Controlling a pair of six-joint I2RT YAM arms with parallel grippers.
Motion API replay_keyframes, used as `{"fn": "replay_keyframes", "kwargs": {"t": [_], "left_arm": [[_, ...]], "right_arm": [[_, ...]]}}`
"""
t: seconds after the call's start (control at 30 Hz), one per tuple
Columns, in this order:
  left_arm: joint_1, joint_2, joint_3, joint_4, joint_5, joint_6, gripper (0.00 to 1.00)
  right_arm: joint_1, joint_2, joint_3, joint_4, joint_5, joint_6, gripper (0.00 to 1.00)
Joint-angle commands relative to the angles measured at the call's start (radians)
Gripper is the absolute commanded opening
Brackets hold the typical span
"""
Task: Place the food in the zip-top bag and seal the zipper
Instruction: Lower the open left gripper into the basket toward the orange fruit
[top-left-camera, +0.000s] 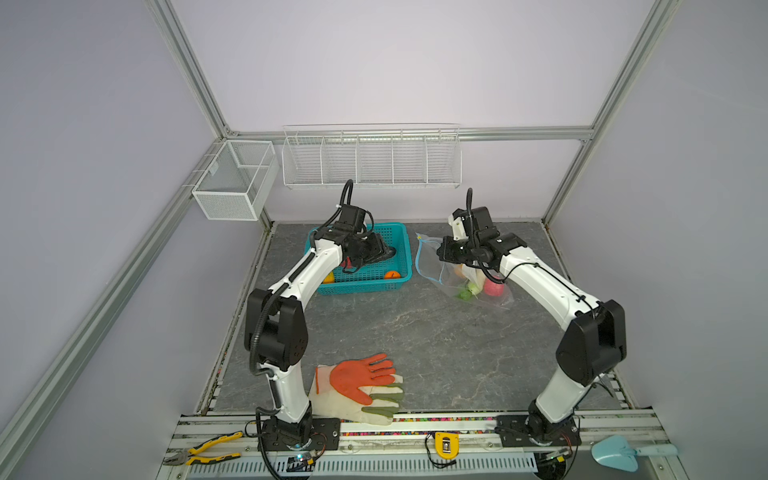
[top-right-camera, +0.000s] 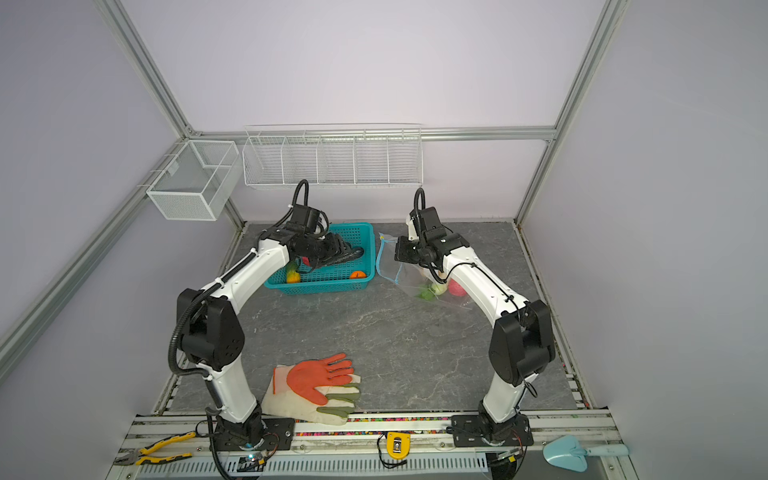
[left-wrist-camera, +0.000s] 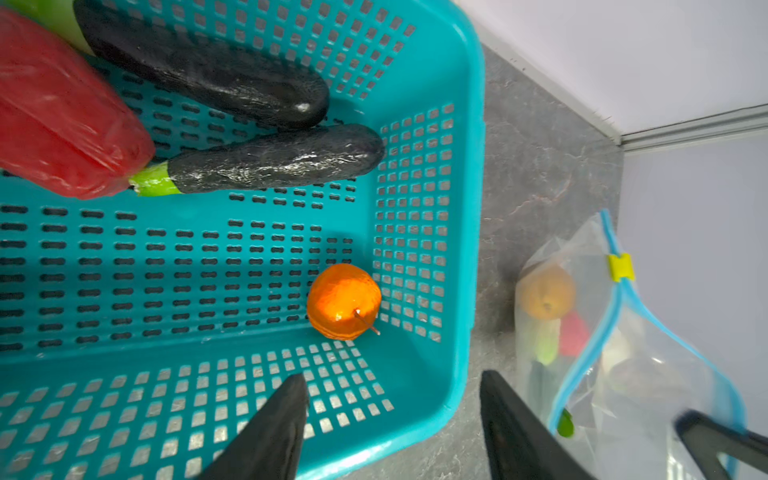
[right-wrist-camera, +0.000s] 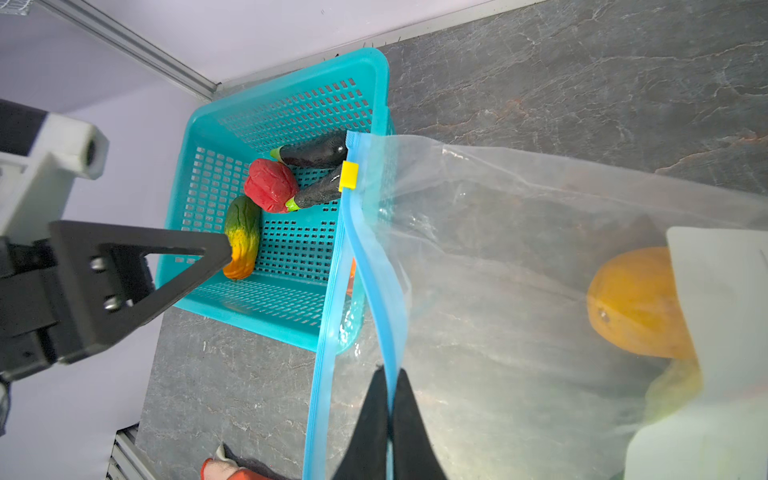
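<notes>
The clear zip-top bag (top-left-camera: 451, 276) lies right of the teal basket (left-wrist-camera: 469, 208), its mouth held open. My right gripper (right-wrist-camera: 390, 374) is shut on one lip of the light blue zipper (right-wrist-camera: 328, 332), whose yellow slider tab (right-wrist-camera: 349, 175) sits at the far end. Inside the bag are a yellow-orange fruit (right-wrist-camera: 631, 303) and red and green pieces (top-left-camera: 492, 287). My left gripper (left-wrist-camera: 392, 384) hangs open and empty over the basket. In the basket lie an orange (left-wrist-camera: 344, 301), two dark eggplants (left-wrist-camera: 274, 160), a red pepper (left-wrist-camera: 62, 116) and a green-yellow piece (right-wrist-camera: 242, 237).
Orange-and-white gloves (top-left-camera: 357, 386) lie at the front by the left arm's base. Pliers (top-left-camera: 203, 453), a yellow tape measure (top-left-camera: 446, 444) and a light blue trowel (top-left-camera: 619, 453) rest on the front rail. White wire baskets (top-left-camera: 370, 162) hang on the back wall.
</notes>
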Motion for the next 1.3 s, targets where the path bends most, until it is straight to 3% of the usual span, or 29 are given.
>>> {"fn": "replay_keyframes", "kwargs": {"t": [0.0,0.33,0.77,1.27], "left_arm": [[0.008,0.052,0.068,-0.114,-0.064,0.083,0.67],[0.035,0.175,0.142,-0.060,-0.123,0.163,0.66],[-0.022,0.216,0.122,-0.084,-0.021,0.178,0.66],[-0.069,0.321,0.194,-0.163,-0.012,0.175,0.69]], "right_arm": [[0.003,0.007,0.016,0.000,-0.005,-0.019,0.07],[0.005,0.010,0.010,0.008,-0.018,-0.009,0.07],[0.004,0.004,-0.005,0.027,-0.024,0.001,0.07],[0.005,-0.018,-0.018,0.027,-0.021,0.001,0.07]]}}
